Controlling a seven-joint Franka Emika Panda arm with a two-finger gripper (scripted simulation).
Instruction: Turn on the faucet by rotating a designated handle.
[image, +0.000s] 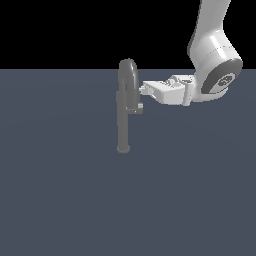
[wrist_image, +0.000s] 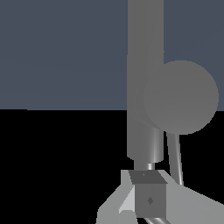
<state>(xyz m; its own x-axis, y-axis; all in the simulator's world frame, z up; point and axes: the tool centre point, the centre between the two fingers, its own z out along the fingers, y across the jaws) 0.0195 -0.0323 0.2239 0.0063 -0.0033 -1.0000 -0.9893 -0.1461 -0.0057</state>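
Your main risk is pushing the wrong part: the gripper (image: 145, 90) sits up at the level of the faucet (image: 126, 107) arch, above the handle (image: 134, 107), so a sweep from here would press the pipe or spout and slide off without turning anything. Come in too hard and the fingertips could jam against the pipe instead of catching the tab's side. You cannot tell from either view whether the fingers are spread or closed; nothing appears to be held. The faucet stands on the floor (image: 60, 200) around its middle, well away from the near edge. In the exterior view the gripper is just beside the pipe on that view's right; the handle juts from the pipe's middle, slightly below the fingertips.
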